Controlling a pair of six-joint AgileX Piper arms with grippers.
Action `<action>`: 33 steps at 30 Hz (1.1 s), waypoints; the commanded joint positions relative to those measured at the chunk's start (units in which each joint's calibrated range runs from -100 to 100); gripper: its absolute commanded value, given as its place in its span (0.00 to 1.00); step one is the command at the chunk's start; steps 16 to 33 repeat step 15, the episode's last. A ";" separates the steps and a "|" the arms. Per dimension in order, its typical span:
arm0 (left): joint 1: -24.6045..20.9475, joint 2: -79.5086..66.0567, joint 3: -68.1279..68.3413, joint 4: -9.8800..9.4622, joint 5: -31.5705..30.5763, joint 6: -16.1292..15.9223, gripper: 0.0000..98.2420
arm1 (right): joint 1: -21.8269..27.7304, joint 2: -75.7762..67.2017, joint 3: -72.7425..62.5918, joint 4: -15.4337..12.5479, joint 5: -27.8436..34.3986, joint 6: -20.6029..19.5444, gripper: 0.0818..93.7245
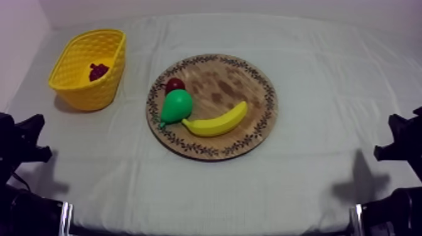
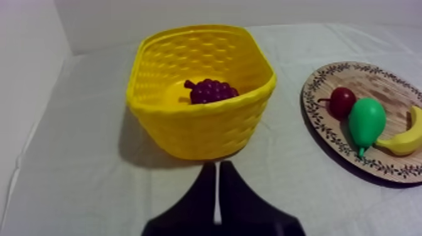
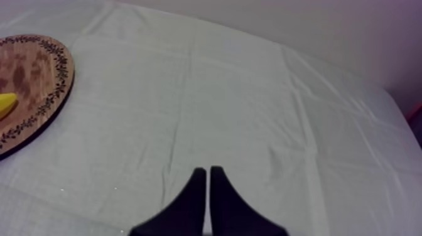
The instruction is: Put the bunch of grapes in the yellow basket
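Observation:
The bunch of grapes (image 1: 98, 71) (image 2: 211, 91), dark purple, lies inside the yellow basket (image 1: 78, 85) (image 2: 194, 132) at the table's far left. The round wooden board (image 1: 245, 81) (image 2: 377, 78) (image 3: 31, 75) sits mid-table and carries a green pear (image 1: 176, 105) (image 2: 367, 122), a banana (image 1: 217, 122) (image 2: 405, 138) and a small red fruit (image 1: 174, 84) (image 2: 342, 100). My left gripper (image 2: 217, 172) is shut on nothing, a little in front of the basket. My right gripper (image 3: 208, 176) is also shut on nothing, over bare cloth to the right of the board.
Both arms rest low at the table's near corners, the left arm (image 1: 19, 147) and the right arm (image 1: 402, 144). Grey-white cloth (image 1: 314, 163) covers the table. A wall runs behind the far edge.

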 commanded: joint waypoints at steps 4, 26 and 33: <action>0.03 0.00 -0.01 -0.02 0.03 -0.14 0.00 | 0.02 -0.02 0.04 0.00 0.00 0.00 0.00; 0.03 0.00 -0.01 -0.19 0.03 -0.02 0.00 | 0.02 -0.02 0.04 0.00 0.00 0.01 0.00; 0.03 0.00 -0.01 -0.19 0.03 -0.02 0.00 | 0.02 -0.02 0.04 0.00 0.00 0.01 0.00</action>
